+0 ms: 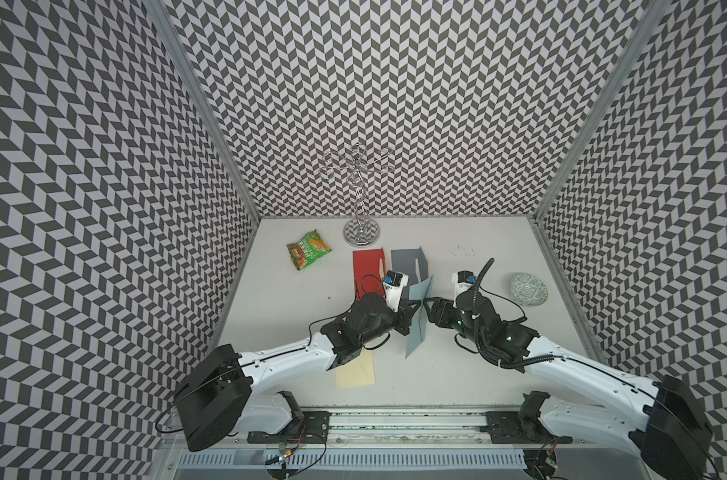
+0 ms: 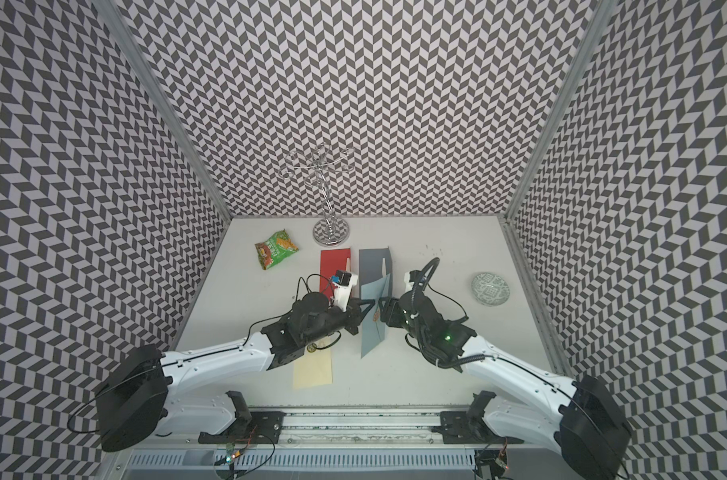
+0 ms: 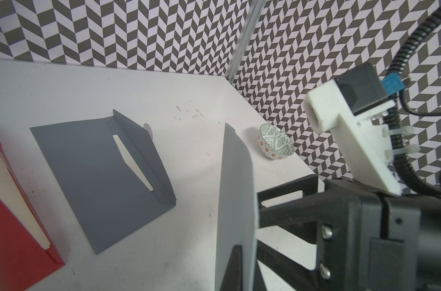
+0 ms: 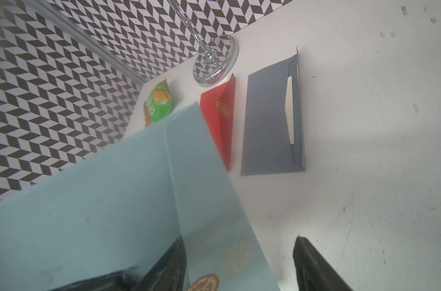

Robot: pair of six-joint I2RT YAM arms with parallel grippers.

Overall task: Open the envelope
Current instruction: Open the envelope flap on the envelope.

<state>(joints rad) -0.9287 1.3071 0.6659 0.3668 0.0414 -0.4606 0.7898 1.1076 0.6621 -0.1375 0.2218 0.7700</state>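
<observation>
Left arm: reaches in from the near left corner, forearm low over the table, wrist turned so its claw points across at the other claw.
Cream envelope: lies flat on the near side of the left claw, partly under that forearm.
Left claw: pressed together, pinching one long edge of the light blue envelope.
Light blue envelope: stands on edge between the two claws. Gold print and a round brown seal face the right claw. Whether its lowest corner touches the table I cannot tell.
Red envelope, grey envelope: flat and side by side just beyond both claws, the red one nearer the left claw.
Right claw: spread. One finger shows dark against the blue paper and the other finger stands clear of it.
Right arm: comes in from the near right corner, mirroring the left, its wrist bent toward the middle.
Bowl: well to the outer side of the right claw.
</observation>
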